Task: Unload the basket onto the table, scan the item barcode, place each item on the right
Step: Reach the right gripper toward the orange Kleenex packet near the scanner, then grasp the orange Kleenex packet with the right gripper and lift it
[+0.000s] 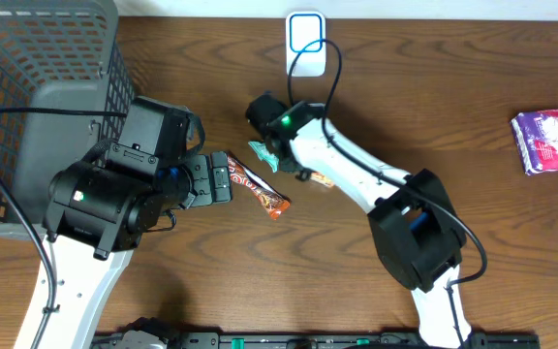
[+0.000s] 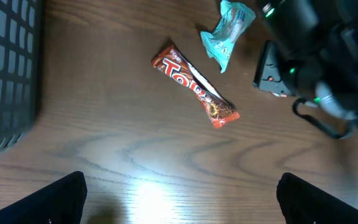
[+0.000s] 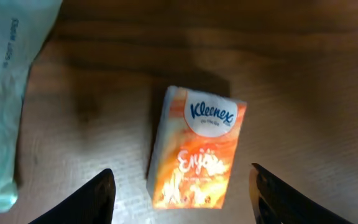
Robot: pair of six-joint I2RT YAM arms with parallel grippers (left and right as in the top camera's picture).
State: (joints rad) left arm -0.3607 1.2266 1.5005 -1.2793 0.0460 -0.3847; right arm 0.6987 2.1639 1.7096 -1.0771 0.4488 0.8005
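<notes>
– two empty grippers. right gripper (image 3: 180, 186) hovers half-spread over the orange tissue pack (image 3: 197, 149), lying flat.
– drop straight, pinch its long sides, leave the printed faces free for the scanner (image 1: 305, 44). left gripper (image 2: 182, 199), spread wide, hangs above the candy bar (image 2: 194, 87).

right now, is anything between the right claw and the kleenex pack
Nothing visible. The Kleenex pack lies right under the open right claw, touching neither finger; the teal wrapper sits off to the side.
</notes>
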